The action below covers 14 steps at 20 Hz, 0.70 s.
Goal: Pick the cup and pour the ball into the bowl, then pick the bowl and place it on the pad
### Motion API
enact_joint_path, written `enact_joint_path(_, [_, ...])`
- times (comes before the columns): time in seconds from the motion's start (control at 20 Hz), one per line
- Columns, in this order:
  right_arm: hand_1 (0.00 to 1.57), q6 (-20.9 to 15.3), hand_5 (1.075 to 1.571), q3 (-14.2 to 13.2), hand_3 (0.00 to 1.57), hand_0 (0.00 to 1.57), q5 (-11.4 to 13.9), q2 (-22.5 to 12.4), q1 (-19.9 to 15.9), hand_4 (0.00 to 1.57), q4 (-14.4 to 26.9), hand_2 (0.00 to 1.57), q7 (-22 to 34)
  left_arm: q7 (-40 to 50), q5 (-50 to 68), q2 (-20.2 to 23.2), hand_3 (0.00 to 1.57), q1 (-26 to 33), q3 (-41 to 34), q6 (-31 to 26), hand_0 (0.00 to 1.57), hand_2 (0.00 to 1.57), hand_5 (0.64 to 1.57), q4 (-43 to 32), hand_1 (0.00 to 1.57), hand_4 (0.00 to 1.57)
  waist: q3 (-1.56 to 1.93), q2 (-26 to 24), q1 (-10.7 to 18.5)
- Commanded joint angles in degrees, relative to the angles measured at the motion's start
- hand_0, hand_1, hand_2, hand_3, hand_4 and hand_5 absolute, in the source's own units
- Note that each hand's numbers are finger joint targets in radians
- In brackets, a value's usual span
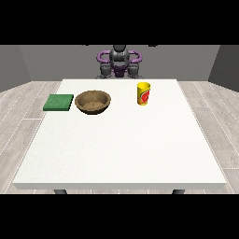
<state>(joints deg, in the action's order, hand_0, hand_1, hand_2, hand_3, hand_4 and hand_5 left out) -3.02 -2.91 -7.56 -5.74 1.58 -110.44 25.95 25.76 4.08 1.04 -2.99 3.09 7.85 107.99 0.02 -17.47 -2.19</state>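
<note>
Cup (144, 94) looks light and stiff, probably slick, so I'd grab mid-body, upright. Can't tell the fingers' state; hands aren't visible.

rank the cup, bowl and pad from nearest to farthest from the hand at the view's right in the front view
1. Yellow cup, just in front of the hand at the view's right.
2. Wooden bowl, centre-left.
3. Green pad, far left.

The bowl (93, 101) looks like grained wood, the pad (59, 102) matt green, the table (121, 144) smooth white.
</note>
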Motion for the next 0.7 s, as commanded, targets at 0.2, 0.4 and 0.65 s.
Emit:
enact_joint_path(0.2, [0.00, -0.1, 1.546, 2.3, 0.00, 0.00, 2.0, 3.2, -4.8, 0.72, -0.6, 0.00, -10.4, -11.9, -2.6, 0.2, 0.00, -9.7, -2.9, 0.8, 0.00, 0.00, 1.550, -6.0, 0.00, 0.59, -0.02, 17.4, -2.5])
enact_joint_path(0.4, [0.00, 0.0, 1.542, 0.8, 0.00, 0.00, 3.5, 4.0, -6.7, 0.71, 4.6, 0.00, -19.7, -23.7, -5.2, -0.2, 0.00, -8.4, -1.3, -0.1, 0.00, 0.00, 1.513, -9.8, 0.00, 0.55, -0.02, 25.1, -0.6])
enact_joint_path(0.65, [0.00, 5.6, 1.551, -4.4, 0.00, 0.00, -2.8, 0.2, -9.1, 0.69, 7.3, 0.00, -23.7, -36.6, -4.4, 0.9, 0.00, -8.7, -5.3, -1.6, 0.00, 0.00, 1.491, -19.1, 0.00, 0.53, -0.04, 31.3, -2.5])
